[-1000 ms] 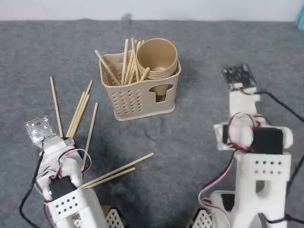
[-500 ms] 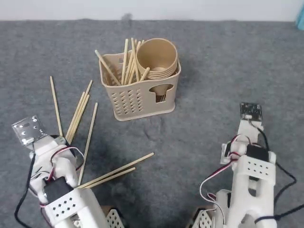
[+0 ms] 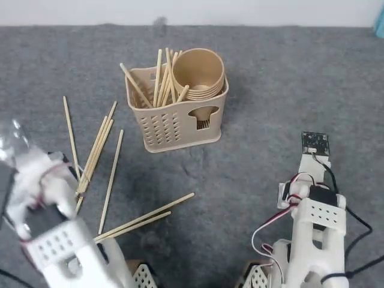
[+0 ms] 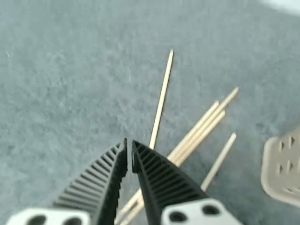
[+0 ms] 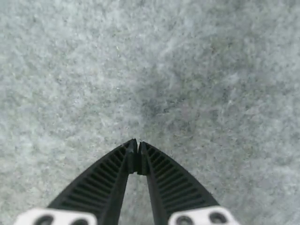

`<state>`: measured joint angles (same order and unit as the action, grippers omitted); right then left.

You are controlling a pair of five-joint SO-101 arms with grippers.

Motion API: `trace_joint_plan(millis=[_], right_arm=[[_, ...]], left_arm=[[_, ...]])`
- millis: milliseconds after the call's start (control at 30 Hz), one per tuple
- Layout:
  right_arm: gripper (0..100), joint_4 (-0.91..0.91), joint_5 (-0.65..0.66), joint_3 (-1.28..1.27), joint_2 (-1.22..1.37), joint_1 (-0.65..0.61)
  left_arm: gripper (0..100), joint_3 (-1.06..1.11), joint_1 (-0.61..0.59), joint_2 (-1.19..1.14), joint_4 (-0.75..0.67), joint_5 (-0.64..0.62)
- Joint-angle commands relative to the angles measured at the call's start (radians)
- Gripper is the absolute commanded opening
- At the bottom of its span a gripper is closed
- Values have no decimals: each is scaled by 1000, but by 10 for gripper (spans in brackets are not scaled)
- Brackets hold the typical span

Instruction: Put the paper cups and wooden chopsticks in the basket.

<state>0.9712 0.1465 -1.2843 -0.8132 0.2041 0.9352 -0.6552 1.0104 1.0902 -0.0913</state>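
Observation:
A beige slotted basket [image 3: 180, 123] stands mid-table with a stack of paper cups [image 3: 199, 73] and several wooden chopsticks [image 3: 161, 75] in it. Loose chopsticks lie on the grey carpet to its left: a single one [image 3: 71, 135], a bundle [image 3: 96, 153], another single [image 3: 111, 180], and a pair [image 3: 144, 217] nearer the front. My left gripper [image 4: 129, 143] is shut and empty, hovering above the carpet near the single chopstick [image 4: 161, 101] and the bundle [image 4: 201, 126]. My right gripper [image 5: 137, 143] is shut over bare carpet.
The left arm [image 3: 42, 222] stands at the front left, the right arm [image 3: 315, 207] at the front right. A corner of the basket [image 4: 281, 168] shows in the left wrist view. Grey carpet [image 3: 276, 96] covers the whole table.
The right arm lowered its gripper to just above the carpet, then nearly stopped. The left arm swung further left and is blurred by motion. The chopsticks and the basket stayed put.

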Motion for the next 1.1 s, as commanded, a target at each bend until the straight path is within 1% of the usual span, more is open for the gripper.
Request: trace_joint_plan(millis=[0,300,467,600,767,833,967,1067], right_arm=[[9,-21,-3,3,-28,-10],[9,-21,-3,-2,-28,-22],[9,-21,-3,-2,-28,-22],[9,-21,-3,-3,-28,-22],[9,-21,-3,-3,-28,-22],[9,-21,-3,-3,-28,-22],[9,-21,-2,-3,-28,-22],[9,-21,32,-3,-28,-22]], left_arm=[[13,-337,-2,-344,91,2],[13,-1096,18,-1137,307,2],[13,-1557,55,-1528,483,2],[13,-1949,92,-1795,620,-2],[23,-2388,115,-2087,661,-3],[66,-2506,115,-2188,661,-5],[184,-2606,115,-2332,654,-6],[201,-2606,112,-2391,598,-6]])
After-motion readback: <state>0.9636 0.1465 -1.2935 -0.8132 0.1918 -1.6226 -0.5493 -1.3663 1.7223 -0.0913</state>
